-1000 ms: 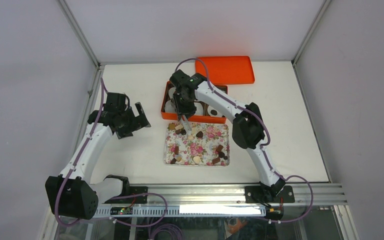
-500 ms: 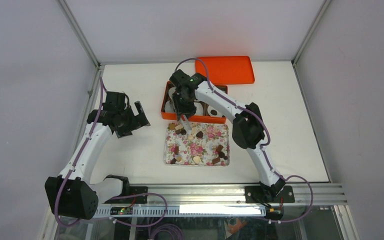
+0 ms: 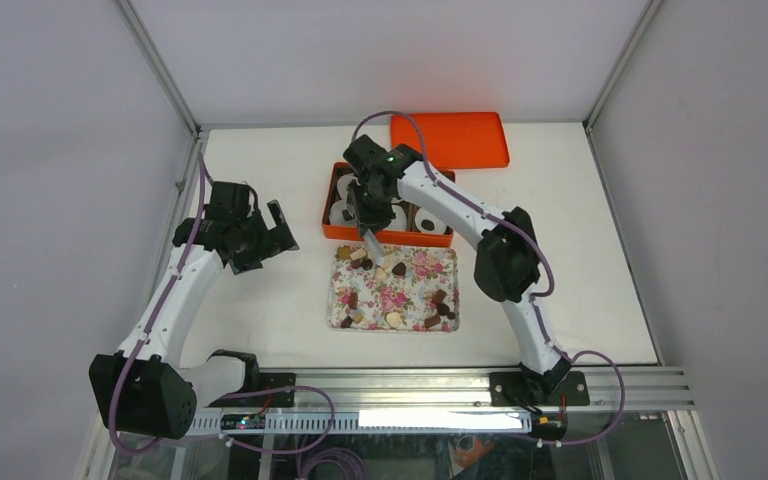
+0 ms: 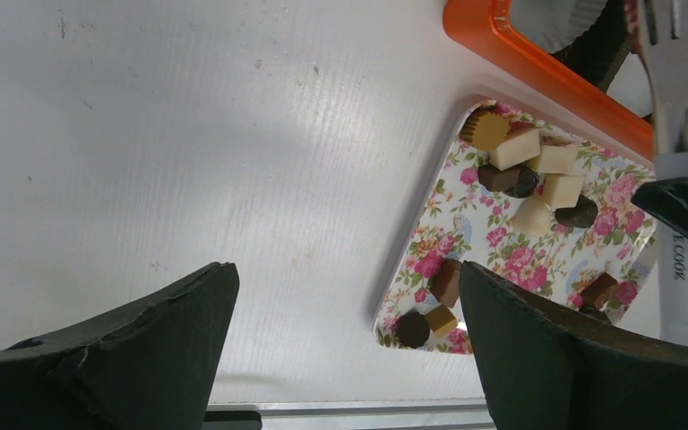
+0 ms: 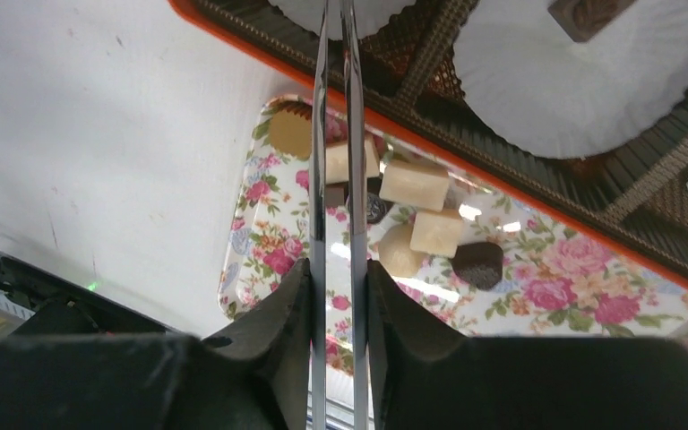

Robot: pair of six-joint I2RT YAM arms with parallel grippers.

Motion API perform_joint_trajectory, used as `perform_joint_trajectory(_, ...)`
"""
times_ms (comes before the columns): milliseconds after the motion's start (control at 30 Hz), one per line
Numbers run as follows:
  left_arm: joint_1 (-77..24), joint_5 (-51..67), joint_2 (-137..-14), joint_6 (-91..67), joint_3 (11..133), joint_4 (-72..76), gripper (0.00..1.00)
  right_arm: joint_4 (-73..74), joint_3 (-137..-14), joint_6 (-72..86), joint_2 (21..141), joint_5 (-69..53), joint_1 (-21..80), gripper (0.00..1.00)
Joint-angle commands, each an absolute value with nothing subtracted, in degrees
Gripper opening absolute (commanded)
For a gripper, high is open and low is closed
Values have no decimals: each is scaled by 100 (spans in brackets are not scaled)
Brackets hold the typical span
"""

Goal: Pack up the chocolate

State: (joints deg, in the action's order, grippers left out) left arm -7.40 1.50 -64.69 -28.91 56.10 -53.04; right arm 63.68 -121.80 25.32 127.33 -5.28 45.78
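Note:
Several small chocolate pieces [image 3: 398,269], dark brown, tan and cream, lie on the flowered tray [image 3: 410,300]. They also show in the left wrist view [image 4: 537,170] and the right wrist view [image 5: 412,182]. My right gripper [image 3: 365,212] [image 5: 339,269] is shut on metal tongs [image 5: 336,134] over the near edge of the orange box [image 3: 388,237]. The tong tips run out of the top of the right wrist view, over a white paper cup [image 5: 340,13]. Another cup holds a brown piece [image 5: 587,13]. My left gripper [image 3: 278,238] [image 4: 345,278] is open and empty, left of the tray.
The orange lid [image 3: 450,140] lies behind the box at the back. The box holds several white paper cups [image 3: 427,221]. The tray sits right against the box's near side. The table's metal rail [image 3: 410,385] runs along the front edge.
My right arm has shifted a little to the right and its elbow has swung outward; the tongs stay over the box edge. My left arm has barely moved.

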Motion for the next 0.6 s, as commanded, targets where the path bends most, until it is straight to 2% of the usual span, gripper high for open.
perform_joint_trajectory(0, -686, 93, -6339, -2769, 5792, -5238, 99, 6021, -11842, 2446, 11410, -275, 4529, 11)
perform_joint_trajectory(167, -686, 175, -6377, -2798, 5822, -5215, 99, 5957, -10506, 2393, 10084, 548, 3941, 12)
perform_joint_trajectory(333, -686, 500, -6568, -2771, 5895, -5067, 99, 5519, -8414, 2449, 8663, 705, 2370, 19)
perform_joint_trajectory(467, -686, 612, -6748, -2816, 5970, -4966, 99, 5307, -7211, 2425, 8221, 791, 1184, 20)
perform_joint_trajectory(567, -686, 665, -6775, -2846, 5976, -4904, 99, 5129, -6673, 2506, 8130, 1154, 676, 20)
